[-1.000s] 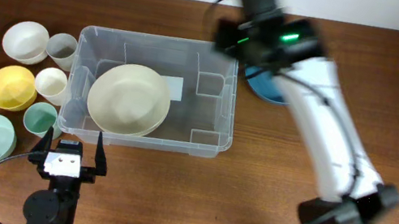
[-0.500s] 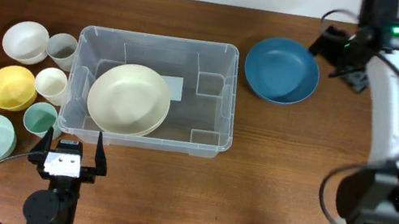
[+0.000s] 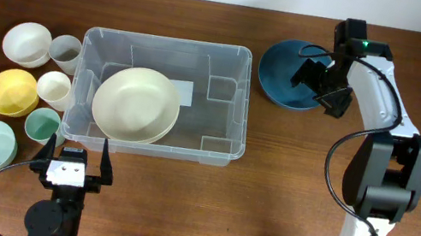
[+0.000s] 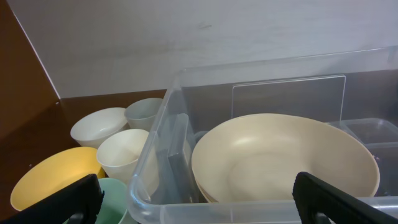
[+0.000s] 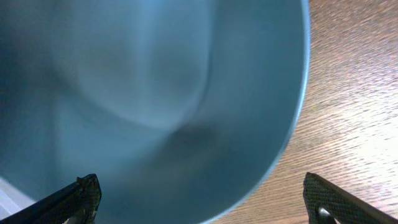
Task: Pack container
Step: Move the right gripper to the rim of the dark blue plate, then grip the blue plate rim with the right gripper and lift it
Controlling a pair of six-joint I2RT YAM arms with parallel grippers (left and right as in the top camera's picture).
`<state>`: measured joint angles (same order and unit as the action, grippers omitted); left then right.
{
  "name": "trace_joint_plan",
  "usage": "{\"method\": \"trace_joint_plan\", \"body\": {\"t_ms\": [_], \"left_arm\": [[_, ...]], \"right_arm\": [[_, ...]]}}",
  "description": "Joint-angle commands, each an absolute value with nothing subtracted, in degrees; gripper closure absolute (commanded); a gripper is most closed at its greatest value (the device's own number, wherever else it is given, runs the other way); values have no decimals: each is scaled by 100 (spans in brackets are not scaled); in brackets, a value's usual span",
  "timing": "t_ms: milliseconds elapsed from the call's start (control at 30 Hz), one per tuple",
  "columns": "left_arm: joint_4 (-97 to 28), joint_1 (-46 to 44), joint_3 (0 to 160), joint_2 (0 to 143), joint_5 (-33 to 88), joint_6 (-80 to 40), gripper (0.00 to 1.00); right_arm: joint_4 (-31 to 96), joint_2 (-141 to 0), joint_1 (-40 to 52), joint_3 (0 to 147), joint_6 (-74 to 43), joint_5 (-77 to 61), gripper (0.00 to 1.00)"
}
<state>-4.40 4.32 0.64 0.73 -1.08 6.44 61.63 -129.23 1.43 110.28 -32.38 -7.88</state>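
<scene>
The container point(image 3: 212, 120) sits left of centre on the table point(image 3: 283, 200). A cream bowl point(image 3: 135, 104) fills its left half, and I see bare floor toward its right wall. A blue bowl point(image 3: 283, 74) lies just beside that wall's far corner, with a thin strip of wood between them. My right gripper point(image 3: 320, 85) hangs over the blue bowl's right rim, fingers spread wide. The left gripper point(image 3: 77, 153) rests by the container's near-left rim, fingers apart too.
</scene>
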Motion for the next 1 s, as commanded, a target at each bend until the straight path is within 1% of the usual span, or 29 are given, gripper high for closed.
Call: {"method": "trace_joint_plan", "body": {"t_ms": [0,100,133,567,633,800,833,967], "left_arm": [[-473,467,49,40,-126,735,0],[-473,467,49,40,-126,735,0],[-473,467,49,40,-126,735,0],[-471,467,49,40,-126,735,0],[-473,467,49,40,-126,735,0],[-471,467,49,40,-126,735,0],[-473,467,49,40,-126,735,0],[-471,467,49,40,-126,735,0]], "right_arm": [[6139,-13122,145,11015,-3376,-838,0],[6106,-13203,145,11015,-3376,-843,10],[6097,-13216,145,11015,-3376,-843,12],[6014,-13487,145,11013,-3376,-843,12],[6014,-13531,145,11015,-3374,-840,20],[5931,-13544,137,11015,-3376,-840,44],[5920,-13544,130,11015,-3376,-840,52],[5916,-13544,56,11015,-3468,-838,92]]}}
